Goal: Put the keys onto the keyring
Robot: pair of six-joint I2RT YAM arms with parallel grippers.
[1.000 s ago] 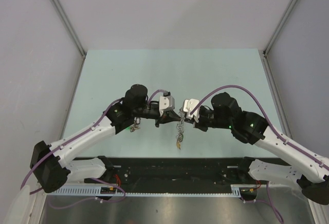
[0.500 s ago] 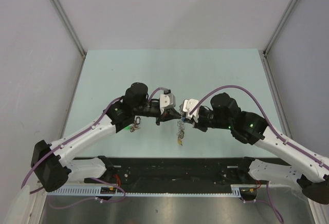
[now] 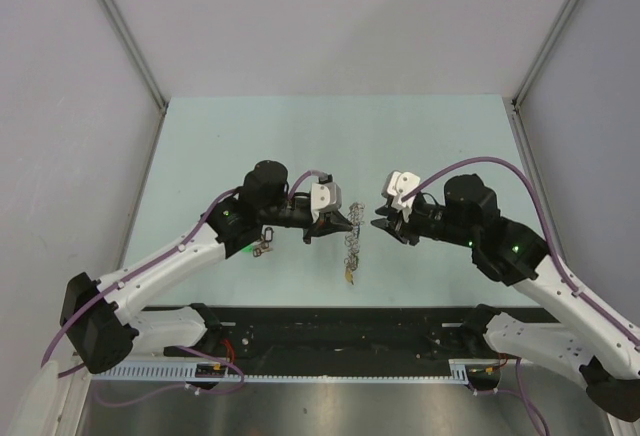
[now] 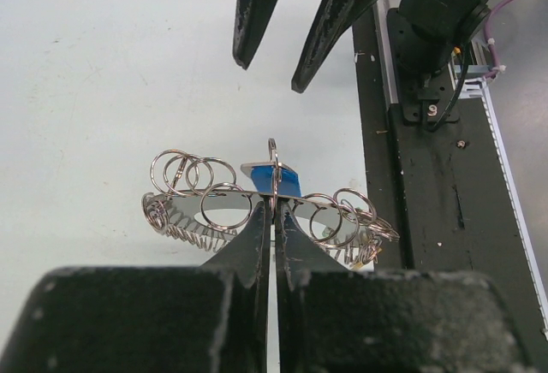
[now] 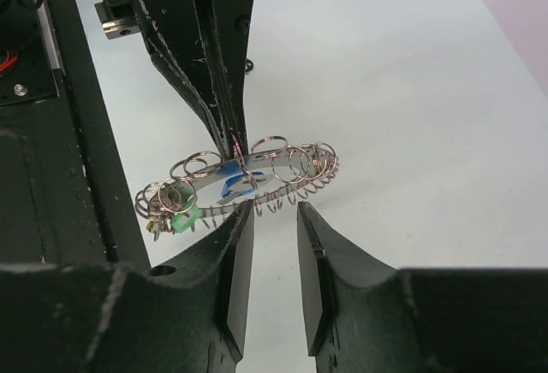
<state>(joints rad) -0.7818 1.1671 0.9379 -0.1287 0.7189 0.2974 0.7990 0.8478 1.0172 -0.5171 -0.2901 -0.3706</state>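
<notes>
My left gripper is shut on the keyring, which hangs below it over the table. In the left wrist view the jaws pinch a small ring on the flat silver band of the keyring, fringed with split rings. A blue tag sits behind it. My right gripper is open and empty, a little right of the ring. In the right wrist view its gripper gapes just short of the keyring, which carries a blue tag and a green tag.
A small bunch of loose keys lies on the pale green table under the left arm. The black base rail runs along the near edge. Grey walls close in the sides and back.
The right gripper has opened, let go of the keyring and drawn back to the right. The keyring stays hanging from the left gripper, which has barely moved.
</notes>
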